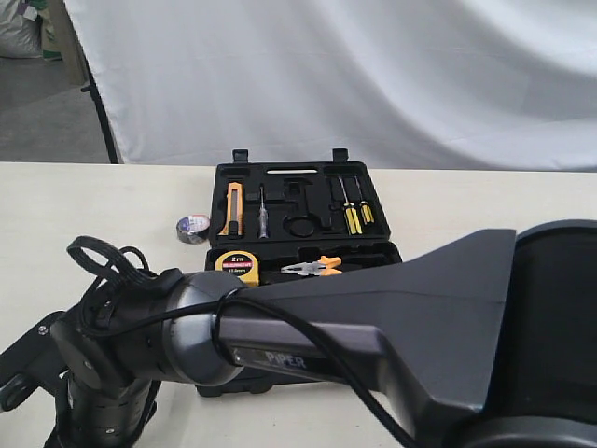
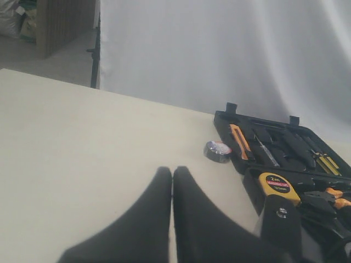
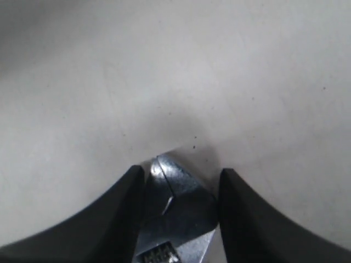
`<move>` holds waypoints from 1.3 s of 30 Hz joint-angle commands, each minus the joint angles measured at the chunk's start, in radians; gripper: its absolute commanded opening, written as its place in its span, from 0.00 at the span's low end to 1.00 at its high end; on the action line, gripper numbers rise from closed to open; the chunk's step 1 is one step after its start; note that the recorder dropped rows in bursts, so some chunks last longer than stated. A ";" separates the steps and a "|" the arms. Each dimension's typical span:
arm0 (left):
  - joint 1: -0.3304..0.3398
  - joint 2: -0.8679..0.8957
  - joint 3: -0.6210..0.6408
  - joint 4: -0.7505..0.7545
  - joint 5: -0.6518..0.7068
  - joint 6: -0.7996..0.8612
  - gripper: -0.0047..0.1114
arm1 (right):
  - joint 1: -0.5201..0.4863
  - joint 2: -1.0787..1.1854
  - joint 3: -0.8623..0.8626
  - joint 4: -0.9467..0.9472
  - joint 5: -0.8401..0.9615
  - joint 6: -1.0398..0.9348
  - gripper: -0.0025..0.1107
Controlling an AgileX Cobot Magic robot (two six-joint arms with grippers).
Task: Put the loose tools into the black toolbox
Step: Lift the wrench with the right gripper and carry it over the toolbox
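Note:
The black toolbox (image 1: 280, 207) lies open on the table, with tools in its recesses. The small dark tape roll (image 1: 192, 228) sits on the table just left of it, apart from the case, and shows in the left wrist view (image 2: 218, 152) next to the toolbox (image 2: 285, 139). My left gripper (image 2: 173, 172) is shut with nothing between its fingers, over bare table short of the roll. My right gripper (image 3: 178, 175) is shut on the silver head of the adjustable wrench (image 3: 178, 211), close above the table. The hammer is out of view.
A yellow tape measure (image 1: 238, 266) and orange-handled pliers (image 1: 312, 268) rest in the near half of the case. An orange knife (image 1: 231, 207) and yellow screwdrivers (image 1: 353, 213) sit in the far half. A dark arm (image 1: 373, 327) fills the foreground and hides the near table.

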 commanded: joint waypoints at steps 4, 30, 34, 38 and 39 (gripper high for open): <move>0.025 -0.003 -0.003 0.004 -0.007 -0.005 0.05 | 0.001 0.021 0.009 -0.030 0.038 -0.087 0.02; 0.025 -0.003 -0.003 0.004 -0.007 -0.005 0.05 | -0.095 -0.141 0.019 -0.144 0.287 0.056 0.02; 0.025 -0.003 -0.003 0.004 -0.007 -0.005 0.05 | -0.173 -0.169 0.045 -0.168 0.279 0.102 0.02; 0.025 -0.003 -0.003 0.004 -0.007 -0.005 0.05 | -0.244 -0.169 0.045 -0.168 0.272 0.102 0.02; 0.025 -0.003 -0.003 0.004 -0.007 -0.005 0.05 | -0.253 -0.169 0.045 -0.168 0.270 0.102 0.02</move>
